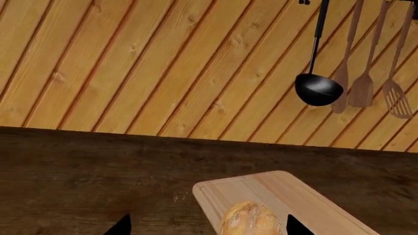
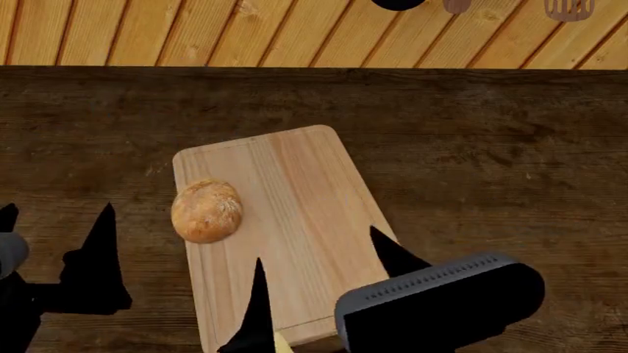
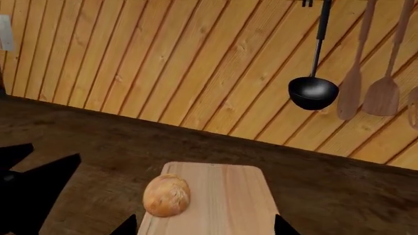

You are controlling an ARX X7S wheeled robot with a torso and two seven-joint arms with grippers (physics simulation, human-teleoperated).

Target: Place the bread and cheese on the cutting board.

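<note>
Right tool (image 2: pixel 314 254), fingers spread wide over the light wooden grooved cutting board (image 2: pixel 294 191) with a pale yellow sliver, probably the cheese (image 2: pixel 282 341), beneath it; round golden crusty bread (image 2: pixel 206 210) overhangs the board edge toward the open left tool (image 2: pixel 54 235), so a nudge could roll it onto the dark surface (image 2: pixel 490 147).

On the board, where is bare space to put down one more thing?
The board is bare from the bread to its right edge and far end. The bread sits on the left edge; the right pincer crowds the near end.
</note>
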